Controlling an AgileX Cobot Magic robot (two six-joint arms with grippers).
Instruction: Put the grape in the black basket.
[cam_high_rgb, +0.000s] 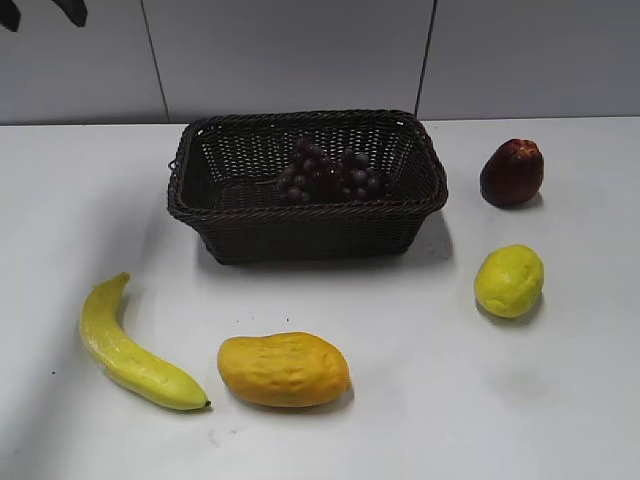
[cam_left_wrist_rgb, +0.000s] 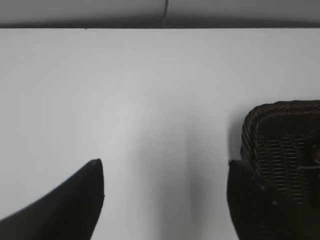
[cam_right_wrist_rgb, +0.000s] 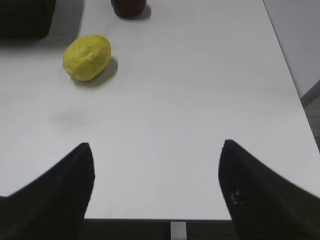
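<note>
One banana (cam_high_rgb: 135, 350), one orange-yellow mango-like fruit (cam_high_rgb: 284, 369), one lemon (cam_high_rgb: 509, 280) and one dark red apple-like fruit (cam_high_rgb: 512, 172) lie on the white table (cam_high_rgb: 420, 400), all apart from one another and outside the black basket (cam_high_rgb: 306, 228). Nothing lies between either pincer's fingers.

The left gripper (cam_left_wrist_rgb: 165, 182) stands wide open and holds nothing; only bare table shows between its two dark fingertips (cam_left_wrist_rgb: 90, 185). The basket's woven corner sits just behind its right-hand finger; whether they touch I cannot tell.

The right gripper (cam_right_wrist_rgb: 156, 167) is likewise spread wide and empty, over the table's near edge. The lemon lies ahead of it and to its left, well apart; the red fruit is farther ahead, cut off by the top of the view.

The grape (cam_high_rgb: 330, 175) is one elongated bunch of many small, round, dark purple-red berries. It rests inside the basket, toward the back and middle, out of the right wrist view, its stem end just showing at the right edge of the left one.
</note>
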